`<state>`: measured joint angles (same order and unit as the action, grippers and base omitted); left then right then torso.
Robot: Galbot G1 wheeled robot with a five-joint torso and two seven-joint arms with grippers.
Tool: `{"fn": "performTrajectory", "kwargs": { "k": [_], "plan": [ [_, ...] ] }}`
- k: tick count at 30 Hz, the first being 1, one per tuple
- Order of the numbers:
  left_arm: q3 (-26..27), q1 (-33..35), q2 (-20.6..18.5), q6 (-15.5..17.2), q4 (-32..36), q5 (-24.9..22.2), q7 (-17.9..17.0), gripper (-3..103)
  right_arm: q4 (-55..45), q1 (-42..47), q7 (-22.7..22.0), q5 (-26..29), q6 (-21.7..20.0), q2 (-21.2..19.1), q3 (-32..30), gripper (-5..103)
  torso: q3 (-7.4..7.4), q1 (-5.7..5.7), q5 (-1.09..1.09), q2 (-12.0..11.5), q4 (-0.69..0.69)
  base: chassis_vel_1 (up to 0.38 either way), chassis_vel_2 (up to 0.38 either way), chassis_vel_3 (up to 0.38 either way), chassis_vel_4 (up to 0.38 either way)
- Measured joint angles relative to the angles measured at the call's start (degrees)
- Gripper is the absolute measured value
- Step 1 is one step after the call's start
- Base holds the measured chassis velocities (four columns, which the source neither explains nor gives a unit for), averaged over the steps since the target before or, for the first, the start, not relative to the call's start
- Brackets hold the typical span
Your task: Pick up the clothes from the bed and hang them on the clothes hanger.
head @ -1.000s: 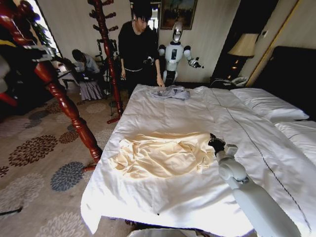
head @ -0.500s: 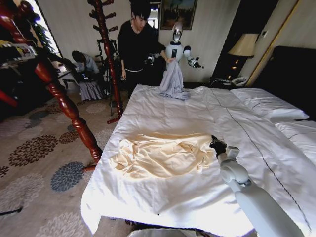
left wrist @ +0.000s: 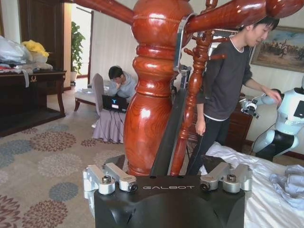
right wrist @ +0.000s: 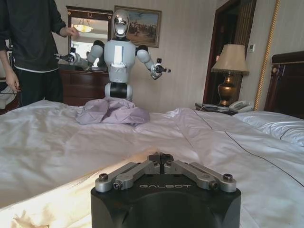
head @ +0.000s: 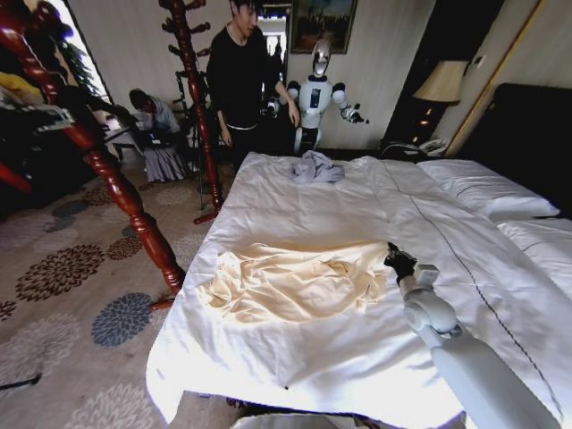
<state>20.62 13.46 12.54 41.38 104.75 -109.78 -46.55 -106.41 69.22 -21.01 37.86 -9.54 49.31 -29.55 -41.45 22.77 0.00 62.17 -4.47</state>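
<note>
The clothes (head: 290, 281), a cream-yellow sweatshirt, lie crumpled on the near half of the white bed (head: 357, 357). My right gripper (head: 399, 261) is shut on the sweatshirt's far right corner. It holds the corner a little above the sheet. A strip of the cream fabric (right wrist: 42, 206) shows beside it in the right wrist view. My left gripper (left wrist: 166, 175) is raised by the top of the reddish-brown coat stand (left wrist: 152, 95). It is still wide open around the slim black clothes hanger (left wrist: 168, 137), whose silver hook (left wrist: 178, 42) lies against the stand.
The coat stand (head: 121, 192) leans off the bed's left side, with a second stand (head: 192, 89) behind it. A grey garment (head: 315, 167) lies at the far edge. Another robot (head: 315, 98) and a person stand beyond it. Pillows (head: 487, 188) lie at the right, patterned carpet at the left.
My right gripper has drifted a little to the right, drawing the sweatshirt's corner along with it. At the far edge the grey garment was lifted and now lies on the bed again.
</note>
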Motion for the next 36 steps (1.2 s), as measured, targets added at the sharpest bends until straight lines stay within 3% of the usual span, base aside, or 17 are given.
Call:
{"fn": "performTrajectory", "kwargs": {
  "k": [1,3,6,9,12,15,16,18,21,36],
  "plan": [
    [-0.08,0.01,0.07,-0.15,-0.12,0.17,0.04,84,0.11,-0.13,0.06,0.04,0.07,0.07,0.00,0,0.00,0.00,0.00,0.00,0.00,0.000,0.000,0.000,0.000],
    [-0.09,0.02,0.09,-0.32,-0.16,0.30,0.19,84,0.23,-0.21,0.11,0.06,0.13,0.14,0.00,0,0.00,0.00,0.01,0.01,0.01,0.000,0.000,0.000,0.000],
    [-0.10,0.07,0.14,-0.76,-0.32,0.46,0.67,68,0.57,-0.56,0.20,0.06,0.23,0.37,0.26,0,0.00,-0.01,0.01,0.01,0.00,0.000,0.000,0.000,0.000],
    [-0.09,0.13,0.17,-0.86,-0.38,0.46,0.86,62,0.68,-0.87,0.20,0.12,0.28,0.54,0.57,0,0.00,0.00,0.01,0.00,0.01,0.000,0.000,0.000,0.000],
    [0.13,0.66,0.39,-1.29,-0.41,0.64,1.01,46,0.95,-1.20,0.25,0.18,0.60,0.66,1.09,0,0.00,0.00,0.01,0.00,0.01,0.000,0.000,0.000,0.000],
    [0.25,0.83,0.55,-1.51,-0.31,0.91,1.02,41,1.07,-1.21,0.27,0.16,0.67,0.66,1.23,0,0.00,0.00,0.01,0.00,0.00,0.000,0.000,0.000,0.000],
    [0.33,0.92,0.69,-1.83,-0.15,1.22,1.08,30,1.12,-1.21,0.28,0.15,0.69,0.68,1.27,0,0.00,0.00,0.01,0.00,0.01,0.000,0.000,0.000,0.000],
    [0.37,0.94,0.75,-2.02,0.02,1.31,1.51,30,1.15,-1.21,0.28,0.14,0.70,0.69,1.27,0,0.00,0.00,0.01,0.00,0.00,0.000,0.000,0.000,0.000],
    [0.51,0.94,0.87,-3.03,0.20,1.43,3.00,17,1.28,-1.14,0.29,0.03,0.70,0.72,1.26,0,0.00,0.00,0.03,0.00,-0.03,0.000,0.000,0.000,0.000],
    [0.73,0.15,1.05,-5.11,2.38,4.76,4.41,17,1.22,-1.03,-0.02,0.30,0.57,1.39,1.22,0,0.00,0.00,0.00,0.01,0.02,0.000,0.000,0.000,0.000]
  ]
}}
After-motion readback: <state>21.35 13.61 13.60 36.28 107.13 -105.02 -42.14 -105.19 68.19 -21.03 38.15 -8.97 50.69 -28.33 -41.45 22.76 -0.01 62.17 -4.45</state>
